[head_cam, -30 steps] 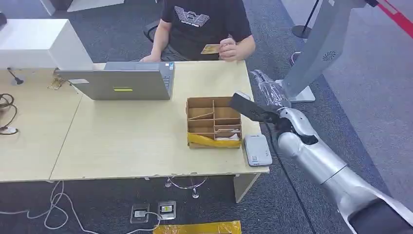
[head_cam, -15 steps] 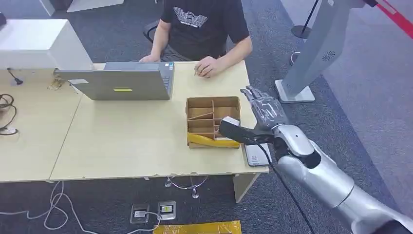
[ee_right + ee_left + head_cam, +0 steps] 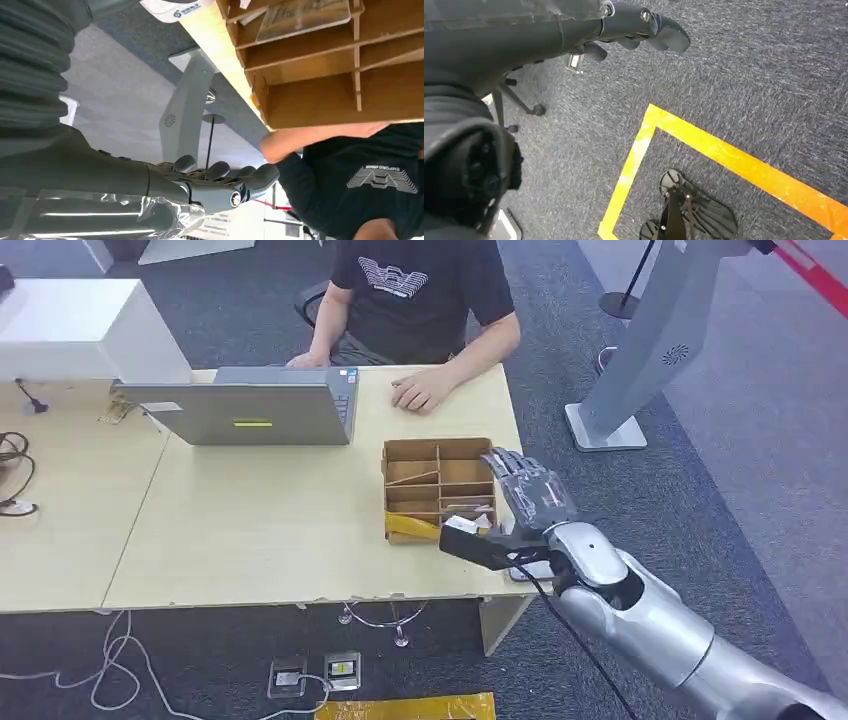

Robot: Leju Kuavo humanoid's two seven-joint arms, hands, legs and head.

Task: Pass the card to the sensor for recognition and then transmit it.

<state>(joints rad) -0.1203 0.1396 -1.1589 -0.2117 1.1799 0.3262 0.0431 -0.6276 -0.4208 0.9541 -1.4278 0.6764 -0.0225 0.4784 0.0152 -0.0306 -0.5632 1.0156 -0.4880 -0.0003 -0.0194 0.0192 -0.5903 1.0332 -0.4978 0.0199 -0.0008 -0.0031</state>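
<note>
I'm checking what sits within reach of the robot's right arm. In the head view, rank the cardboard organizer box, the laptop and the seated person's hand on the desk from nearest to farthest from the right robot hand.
1. Cardboard organizer box: directly beside the right robot hand, at the desk's right end.
2. Person's hand: resting on the desk's far edge, beyond the box.
3. Laptop: farther left, across the desk.
</note>
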